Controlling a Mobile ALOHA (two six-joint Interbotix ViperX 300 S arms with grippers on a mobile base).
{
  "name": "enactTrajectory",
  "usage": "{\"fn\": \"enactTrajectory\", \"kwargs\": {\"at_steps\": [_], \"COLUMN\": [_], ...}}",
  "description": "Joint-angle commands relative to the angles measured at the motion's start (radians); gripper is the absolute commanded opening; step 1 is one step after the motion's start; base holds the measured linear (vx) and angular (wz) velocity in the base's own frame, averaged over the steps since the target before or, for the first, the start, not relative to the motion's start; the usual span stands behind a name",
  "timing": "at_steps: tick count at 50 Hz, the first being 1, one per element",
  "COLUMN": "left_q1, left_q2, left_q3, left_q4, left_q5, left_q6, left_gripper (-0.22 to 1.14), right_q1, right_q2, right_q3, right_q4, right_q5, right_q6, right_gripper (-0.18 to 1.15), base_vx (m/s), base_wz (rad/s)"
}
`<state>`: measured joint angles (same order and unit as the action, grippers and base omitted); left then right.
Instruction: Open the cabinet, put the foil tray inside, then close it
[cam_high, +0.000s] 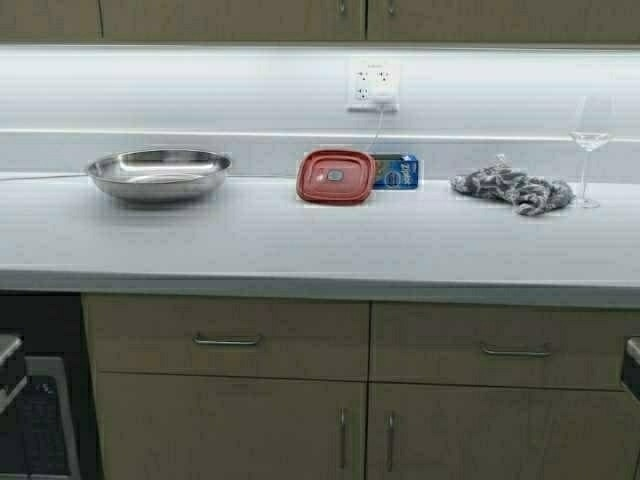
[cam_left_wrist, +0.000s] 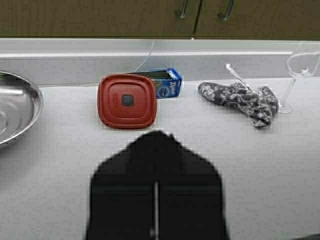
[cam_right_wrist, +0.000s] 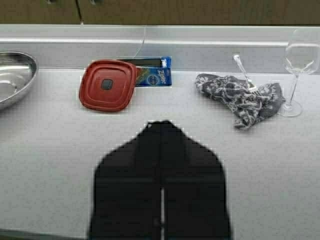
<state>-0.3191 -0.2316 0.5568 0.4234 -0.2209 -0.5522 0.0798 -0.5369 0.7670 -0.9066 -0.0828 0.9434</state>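
Note:
The cabinet (cam_high: 230, 18) shows only as the lower edge of its two tan doors, both shut, at the top of the high view. Its bar handles end near the meeting edges. It also shows in the left wrist view (cam_left_wrist: 100, 17) and the right wrist view (cam_right_wrist: 200, 11). The foil tray is not in any view. My left gripper (cam_left_wrist: 157, 135) is shut and empty, held above the grey countertop (cam_high: 320, 245), short of the red lid (cam_left_wrist: 127, 101). My right gripper (cam_right_wrist: 161, 125) is also shut and empty above the counter. Neither gripper shows in the high view.
On the counter by the back wall stand a round steel bowl (cam_high: 158, 173), the red lid (cam_high: 335, 176), a blue bag box (cam_high: 397, 171), a patterned cloth (cam_high: 512, 188) and a wine glass (cam_high: 590, 140). Floor cabinets with drawers (cam_high: 228, 340) are below.

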Motion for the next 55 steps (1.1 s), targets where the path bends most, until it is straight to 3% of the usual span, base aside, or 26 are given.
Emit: {"fn": "enactTrajectory", "kwargs": {"at_steps": [1, 55], "left_q1": [0.000, 0.000], "left_q2": [-0.009, -0.009], "left_q3": [-0.011, -0.012], "left_q4": [0.000, 0.000], "left_q5": [-0.006, -0.006], "left_q6": [0.002, 0.000], "left_gripper": [0.04, 0.04], "right_q1": [0.002, 0.002], "right_q2": [-0.005, -0.005], "right_q3": [-0.011, -0.011], "right_q4": [-0.002, 0.002], "right_q5": [-0.003, -0.003], "right_q6": [-0.002, 0.002], "right_gripper": [0.07, 0.07], "base_vx": [0.00, 0.00], "base_wz": [0.00, 0.00]}}
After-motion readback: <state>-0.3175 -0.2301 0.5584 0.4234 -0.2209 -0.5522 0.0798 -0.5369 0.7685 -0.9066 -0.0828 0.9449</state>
